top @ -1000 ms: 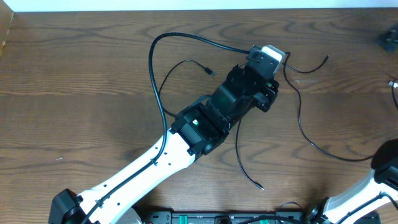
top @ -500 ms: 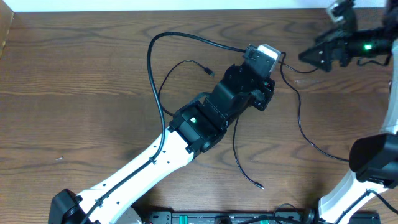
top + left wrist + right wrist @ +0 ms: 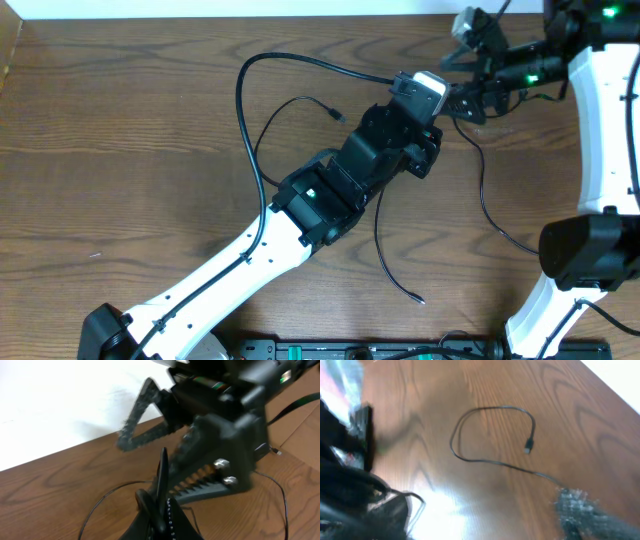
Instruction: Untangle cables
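Observation:
A thin black cable (image 3: 482,190) runs from my left gripper (image 3: 447,98) down to the right across the wooden table. Another thin black cable (image 3: 300,101) with a small plug lies left of the arm, and a further strand (image 3: 388,255) trails toward the front edge. In the left wrist view my left gripper (image 3: 161,494) is shut, with the black cable (image 3: 102,500) leading into its tips. My right gripper (image 3: 463,72) hangs open just right of the left one. Its fingers (image 3: 141,415) spread wide right in front of the left fingertips. The right wrist view shows a cable loop (image 3: 490,435) and one blurred finger (image 3: 577,510).
A thicker black cable (image 3: 244,90) from the left arm arcs over the table's middle left. The left arm (image 3: 250,250) crosses the table from the front left. The right arm (image 3: 600,110) stands along the right edge. A white wall borders the table's far side.
The right arm has swung in from the right edge to the far side, bringing its open gripper up against the left gripper. The left arm and its cable have hardly moved.

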### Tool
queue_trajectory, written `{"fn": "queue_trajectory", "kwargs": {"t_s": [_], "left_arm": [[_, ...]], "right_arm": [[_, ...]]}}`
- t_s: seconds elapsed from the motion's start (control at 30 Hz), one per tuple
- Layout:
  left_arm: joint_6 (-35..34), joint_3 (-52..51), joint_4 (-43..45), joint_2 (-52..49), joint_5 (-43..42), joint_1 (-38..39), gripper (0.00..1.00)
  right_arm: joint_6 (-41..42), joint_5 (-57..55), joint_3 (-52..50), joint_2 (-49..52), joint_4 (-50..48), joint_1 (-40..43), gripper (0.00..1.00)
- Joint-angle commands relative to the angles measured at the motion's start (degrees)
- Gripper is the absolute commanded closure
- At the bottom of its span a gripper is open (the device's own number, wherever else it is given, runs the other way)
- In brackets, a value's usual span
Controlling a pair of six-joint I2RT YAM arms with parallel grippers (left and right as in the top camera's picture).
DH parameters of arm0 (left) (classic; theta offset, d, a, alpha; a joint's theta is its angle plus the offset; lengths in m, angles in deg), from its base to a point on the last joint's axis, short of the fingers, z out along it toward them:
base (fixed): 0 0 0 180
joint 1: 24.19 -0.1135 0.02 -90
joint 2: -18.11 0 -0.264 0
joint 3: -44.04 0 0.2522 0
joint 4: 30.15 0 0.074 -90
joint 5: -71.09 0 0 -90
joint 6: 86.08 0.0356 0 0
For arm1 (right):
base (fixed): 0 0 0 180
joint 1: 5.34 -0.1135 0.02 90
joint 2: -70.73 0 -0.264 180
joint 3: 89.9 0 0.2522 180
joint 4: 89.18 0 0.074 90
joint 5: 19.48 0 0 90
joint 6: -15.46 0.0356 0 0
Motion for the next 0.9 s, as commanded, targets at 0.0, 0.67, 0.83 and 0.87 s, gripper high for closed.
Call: {"fn": "queue_trajectory", "kwargs": {"t_s": [0.0, 0.67, 0.83, 0.87], "left_arm": [[-0.3, 0.4, 0.2, 0.4, -0.1, -0.1, 0.92], [-0.3, 0.4, 0.2, 0.4, 0.3, -0.1, 0.29], [-0.3, 0.4, 0.2, 0.4, 0.3, -0.1, 0.28], [-0.3, 0.4, 0.2, 0.4, 0.3, -0.1, 0.29]], "right_arm": [[-1.0, 1.0, 0.8, 0.8, -1.3, -0.3, 0.38], [48.7, 0.4, 3.9, 0.5, -27.1, 17.2, 0.99], [61.5, -9.5, 10.8, 0.5, -33.2, 25.2, 0.99], [63.2, -12.7, 12.7, 0.5, -33.5, 26.6, 0.99]]}}
